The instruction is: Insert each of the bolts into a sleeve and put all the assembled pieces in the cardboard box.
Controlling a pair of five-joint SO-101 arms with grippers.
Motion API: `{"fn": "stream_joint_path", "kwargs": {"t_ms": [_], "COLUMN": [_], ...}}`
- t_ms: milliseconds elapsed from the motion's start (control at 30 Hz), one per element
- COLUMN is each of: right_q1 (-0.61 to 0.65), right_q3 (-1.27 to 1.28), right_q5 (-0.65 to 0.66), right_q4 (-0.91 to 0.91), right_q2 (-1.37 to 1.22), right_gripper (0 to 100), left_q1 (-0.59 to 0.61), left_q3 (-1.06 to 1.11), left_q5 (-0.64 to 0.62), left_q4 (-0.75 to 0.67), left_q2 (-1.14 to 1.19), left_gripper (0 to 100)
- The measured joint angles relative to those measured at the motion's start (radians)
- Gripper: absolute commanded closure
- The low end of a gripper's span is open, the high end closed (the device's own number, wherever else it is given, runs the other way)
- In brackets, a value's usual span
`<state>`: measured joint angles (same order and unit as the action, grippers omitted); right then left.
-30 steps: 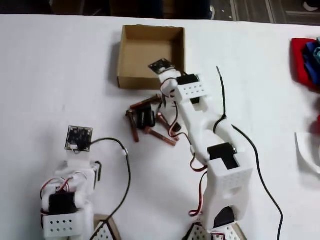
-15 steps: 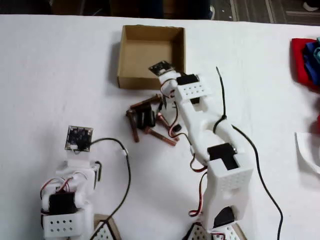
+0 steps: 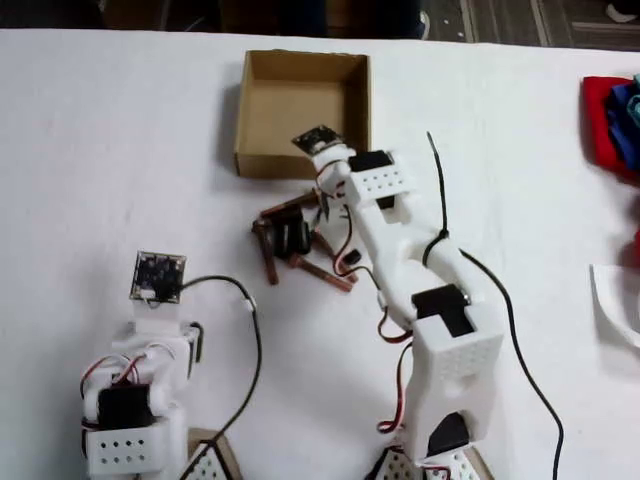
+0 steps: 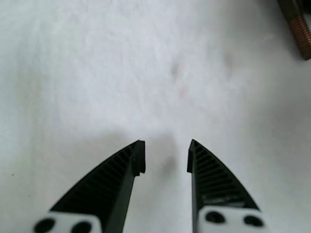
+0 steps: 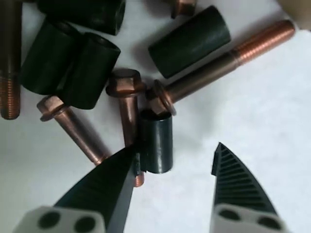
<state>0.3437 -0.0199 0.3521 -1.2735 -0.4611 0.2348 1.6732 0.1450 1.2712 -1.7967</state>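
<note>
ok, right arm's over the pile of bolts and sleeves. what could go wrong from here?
1. The right gripper has open fingers straddling the short black cylindrical sleeve, but a copper flange-head bolt lies right alongside it at one fingertip. Closing may pinch both or flick the bolt away.
2. The long copper threaded bolt has its head at the sleeve's far end, so a lift could drag it along.

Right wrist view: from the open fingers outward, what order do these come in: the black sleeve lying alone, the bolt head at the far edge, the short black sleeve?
1. The short black sleeve: beside one finger of the right gripper, inside the open gap.
2. The lone black sleeve: farther out, alongside the long bolt.
3. The bolt head: farthest, just beyond that sleeve.
</note>
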Motion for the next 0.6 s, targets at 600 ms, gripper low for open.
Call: {"fn": "stream_joint_path", "kwargs": {"t_ms": [600], "right_q1": [-0.012], "right_q3": [-0.074], "right_q5": [0.002], "right_q4": [0.035], "right_q2": [-0.083], "right_gripper": [83.5], "left_q1": [0.000], "left_q3": [0.000], "left_q5": [0.000], "left_q4": [0.000], "left_q2": [0.000], "left_gripper": [83]}}
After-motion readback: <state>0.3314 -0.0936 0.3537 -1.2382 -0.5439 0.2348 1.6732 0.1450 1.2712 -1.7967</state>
